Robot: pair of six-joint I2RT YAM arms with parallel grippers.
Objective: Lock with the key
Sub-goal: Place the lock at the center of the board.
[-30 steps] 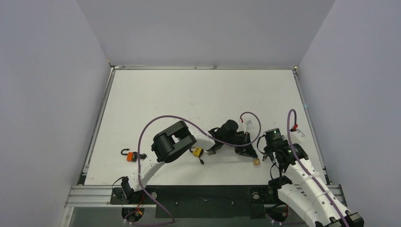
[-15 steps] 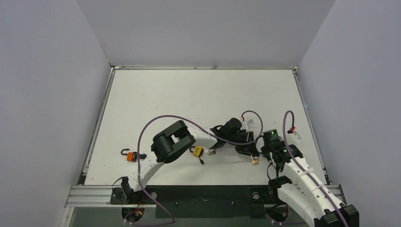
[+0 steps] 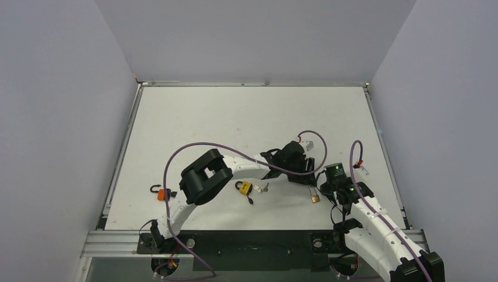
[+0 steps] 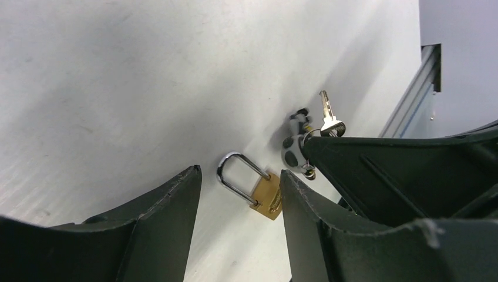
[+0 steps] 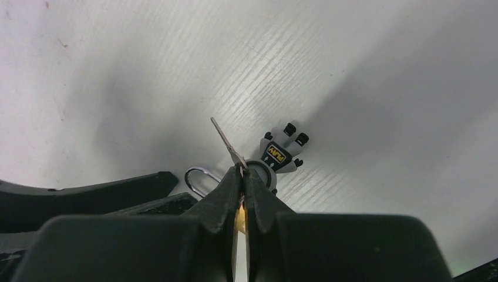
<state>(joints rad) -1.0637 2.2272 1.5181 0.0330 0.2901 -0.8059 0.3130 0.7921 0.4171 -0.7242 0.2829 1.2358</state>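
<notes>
The far half of the table (image 3: 246, 111) is lying open to either arm, while near the front the left gripper (image 4: 239, 176) is hanging spread-fingered over the brass padlock (image 4: 265, 197), the right gripper (image 5: 242, 175), pinching the key (image 5: 226, 141), is crowding beside it, and a yellow padlock (image 3: 244, 188) and an orange padlock (image 3: 162, 194) are lying leftward.

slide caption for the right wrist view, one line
Right claw pinching a small silver key, its grey robot-shaped charm alongside, over the white table.
</notes>
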